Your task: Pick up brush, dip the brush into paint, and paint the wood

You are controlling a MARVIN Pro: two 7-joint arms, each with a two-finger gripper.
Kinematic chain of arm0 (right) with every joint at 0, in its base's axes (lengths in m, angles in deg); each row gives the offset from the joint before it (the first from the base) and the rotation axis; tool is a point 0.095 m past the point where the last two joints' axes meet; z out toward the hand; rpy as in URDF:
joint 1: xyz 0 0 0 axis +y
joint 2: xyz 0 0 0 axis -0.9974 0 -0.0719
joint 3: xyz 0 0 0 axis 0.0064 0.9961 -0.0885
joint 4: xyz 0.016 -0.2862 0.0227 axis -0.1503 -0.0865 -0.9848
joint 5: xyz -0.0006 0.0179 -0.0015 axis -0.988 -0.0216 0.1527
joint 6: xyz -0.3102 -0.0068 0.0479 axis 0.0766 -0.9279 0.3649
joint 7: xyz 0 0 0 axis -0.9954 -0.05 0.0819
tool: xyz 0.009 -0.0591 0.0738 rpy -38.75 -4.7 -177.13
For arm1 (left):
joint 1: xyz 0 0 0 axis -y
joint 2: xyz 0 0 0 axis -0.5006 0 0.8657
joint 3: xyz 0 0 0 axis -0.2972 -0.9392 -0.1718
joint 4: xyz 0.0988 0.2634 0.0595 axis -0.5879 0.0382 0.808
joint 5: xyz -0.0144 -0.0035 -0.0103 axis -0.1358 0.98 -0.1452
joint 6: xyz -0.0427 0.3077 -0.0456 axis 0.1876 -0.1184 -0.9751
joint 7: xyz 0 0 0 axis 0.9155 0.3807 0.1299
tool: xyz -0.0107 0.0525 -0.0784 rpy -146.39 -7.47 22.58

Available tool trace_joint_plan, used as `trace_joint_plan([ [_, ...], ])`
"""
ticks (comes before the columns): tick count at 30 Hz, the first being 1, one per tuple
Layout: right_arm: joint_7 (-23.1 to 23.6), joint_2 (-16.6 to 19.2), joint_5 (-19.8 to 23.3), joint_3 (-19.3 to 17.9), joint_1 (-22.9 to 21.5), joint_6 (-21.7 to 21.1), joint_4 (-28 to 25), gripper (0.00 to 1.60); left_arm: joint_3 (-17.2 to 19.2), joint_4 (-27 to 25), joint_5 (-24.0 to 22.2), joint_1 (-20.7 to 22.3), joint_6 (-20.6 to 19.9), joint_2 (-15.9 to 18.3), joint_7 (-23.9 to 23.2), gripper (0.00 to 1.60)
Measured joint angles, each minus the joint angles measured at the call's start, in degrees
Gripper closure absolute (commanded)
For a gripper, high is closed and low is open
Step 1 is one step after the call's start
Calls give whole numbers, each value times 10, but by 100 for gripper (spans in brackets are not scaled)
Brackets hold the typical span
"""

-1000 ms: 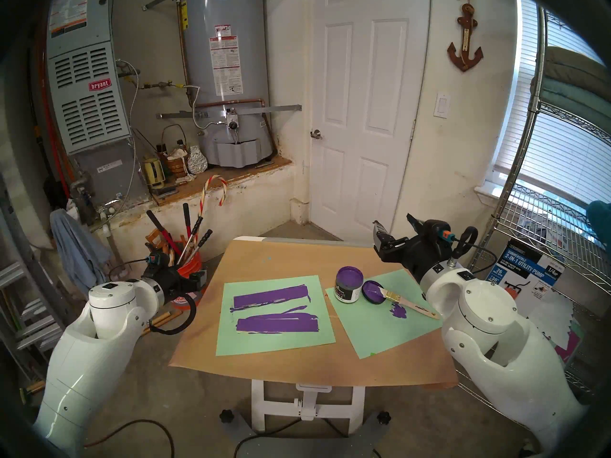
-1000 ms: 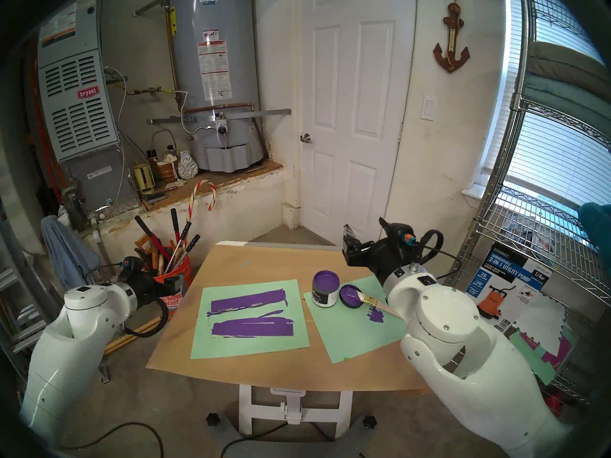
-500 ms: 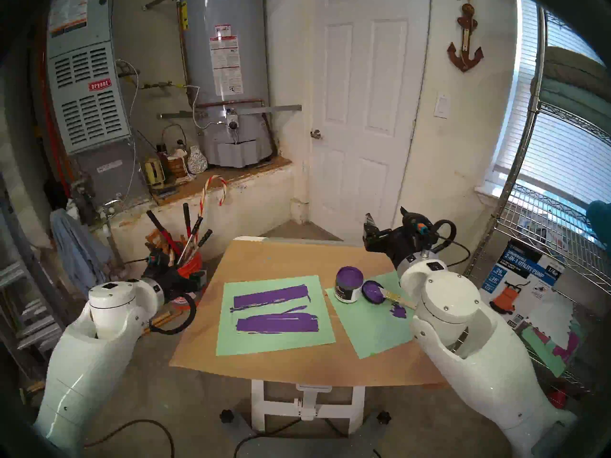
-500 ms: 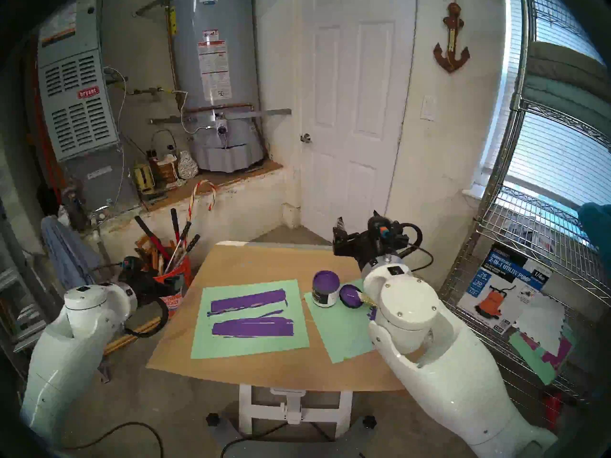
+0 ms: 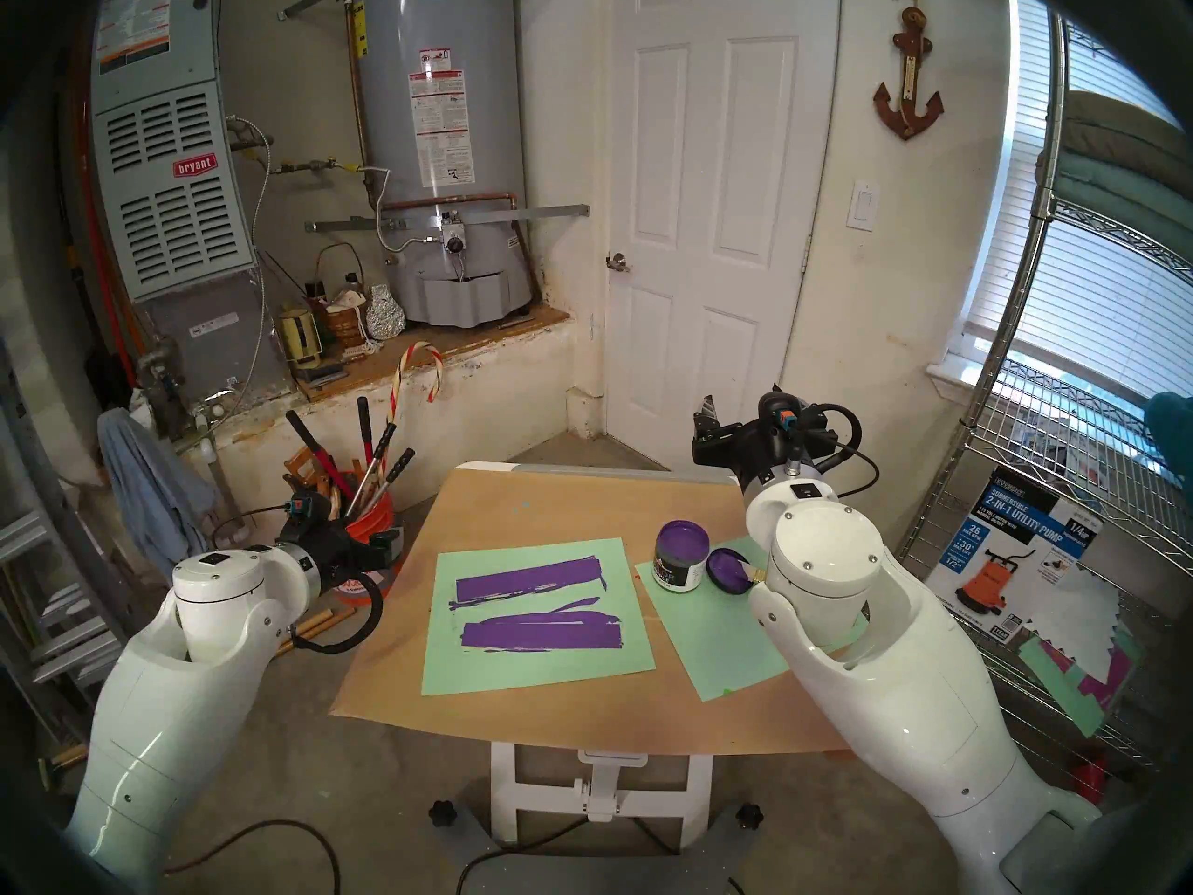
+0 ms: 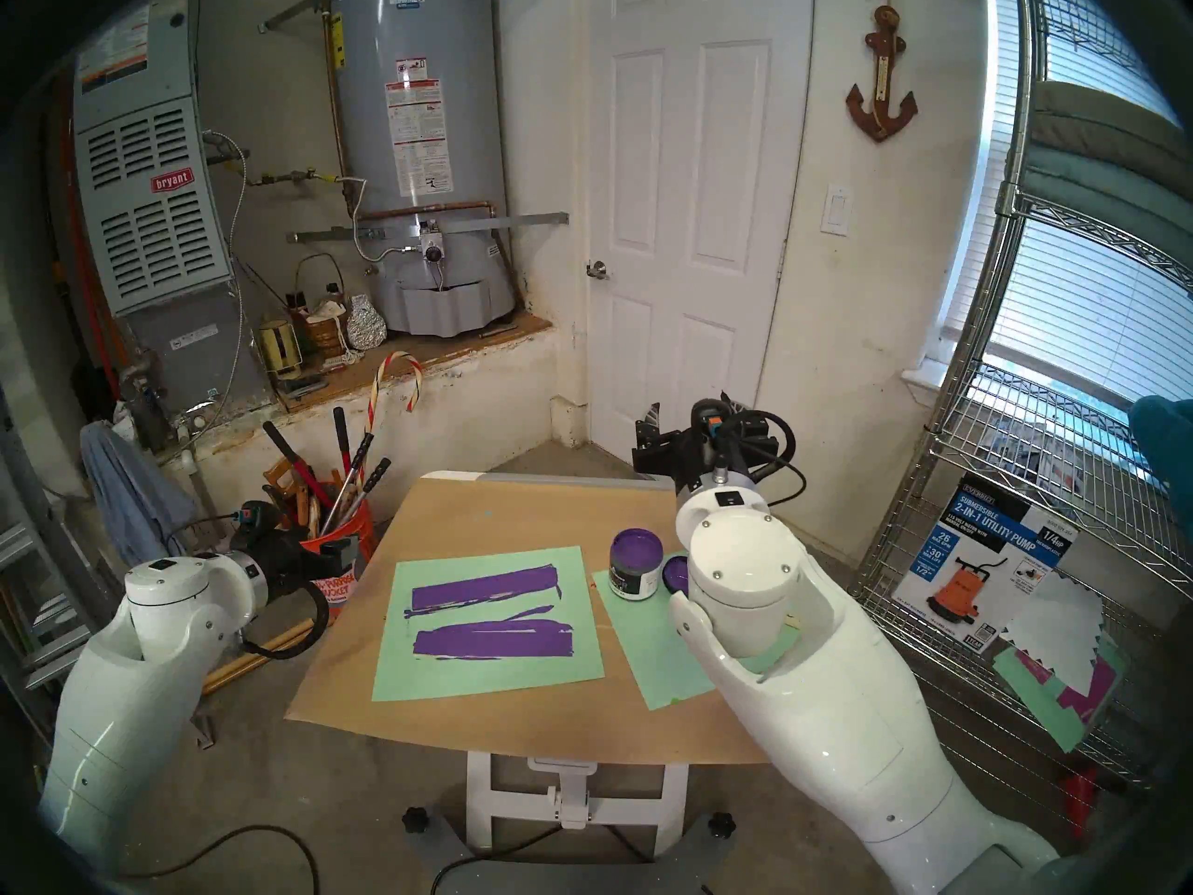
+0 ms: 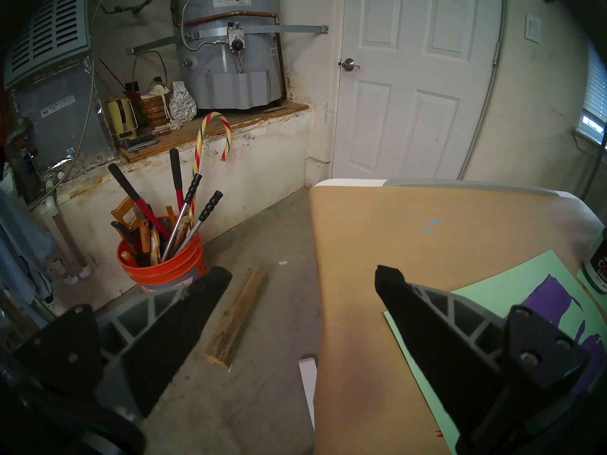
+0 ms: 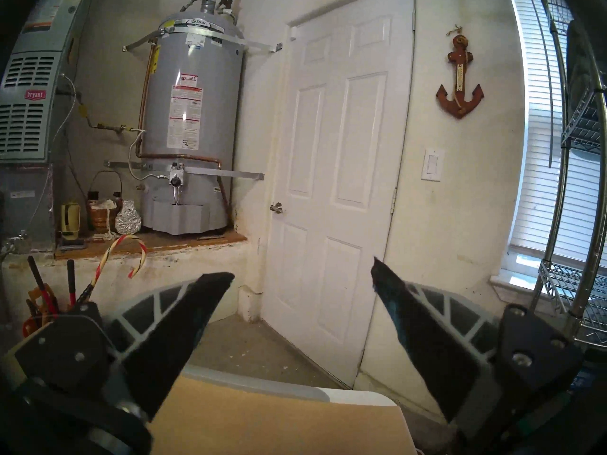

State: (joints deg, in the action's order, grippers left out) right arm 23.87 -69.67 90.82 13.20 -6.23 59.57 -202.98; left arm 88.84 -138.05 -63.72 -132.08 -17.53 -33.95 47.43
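While the right arm's elbow blocks much of the right side, here's the table (image 5: 581,719) from the near edge. On the left green sheet (image 5: 536,671) lies the ragged purple smear (image 5: 542,635), and just beyond it the wood (image 5: 529,580), coated purple, flat, lengthwise left to right. Nothing touches it.

Off the table's left edge, level with the wood, the left claw (image 7: 303,275) hangs with fingers spread wide, empty, angled down at the table edge and the floor, a bucket (image 7: 164,267) of tools just beyond it.

Over to the right sheet (image 5: 716,648): the paint (image 5: 681,554) stands open at its far left corner, the lid (image 5: 726,571) just right of it. The brush (image 5: 752,574) has its purple bristles resting on that lid; only the bristles and a bit of gold ferrule show, the handle hidden behind the elbow.

Farther still, above the table's far right corner, the right claw (image 8: 300,273) is level, fingers wide apart, holding nothing, well clear of the brush and facing the door (image 8: 338,181).
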Motion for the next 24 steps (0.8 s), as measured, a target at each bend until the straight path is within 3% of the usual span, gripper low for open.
trace_joint_plan([
  [10, -18, 0, -2, -33, -9, -30, 17, 0, 0, 0, 0, 0, 0, 0, 0, 0],
  [24, -18, -2, 1, -42, -10, -44, 11, 0, 0, 0, 0, 0, 0, 0, 0, 0],
])
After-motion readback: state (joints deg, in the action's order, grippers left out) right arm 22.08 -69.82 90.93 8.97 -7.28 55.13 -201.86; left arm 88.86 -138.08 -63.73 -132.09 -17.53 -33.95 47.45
